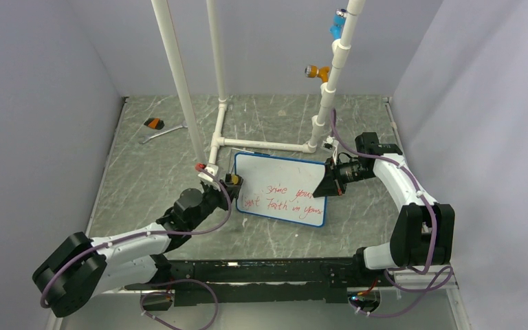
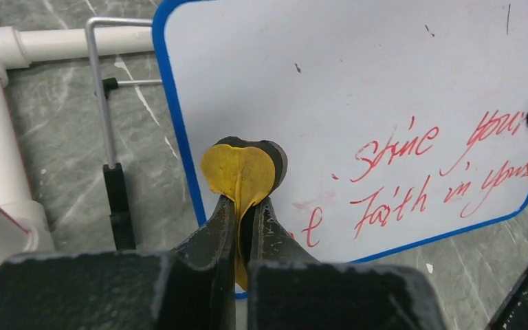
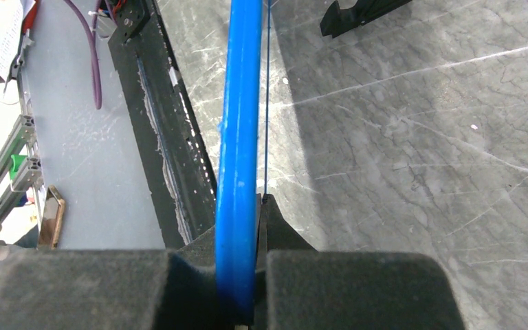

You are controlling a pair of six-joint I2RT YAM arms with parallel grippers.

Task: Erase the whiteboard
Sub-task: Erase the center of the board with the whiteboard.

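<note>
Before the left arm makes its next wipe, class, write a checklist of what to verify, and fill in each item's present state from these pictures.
1. Eraser gripped: left gripper is shut on the yellow eraser pad: ok.
2. Board steadied: right gripper is shut on the whiteboard's blue frame: ok.
3. Pad pressed against the board face: cannot tell.
4. Face clean: red writing shows on it: not ok.
5. Wipe path clear: the writing runs up to the right gripper's finger: not ok.
</note>
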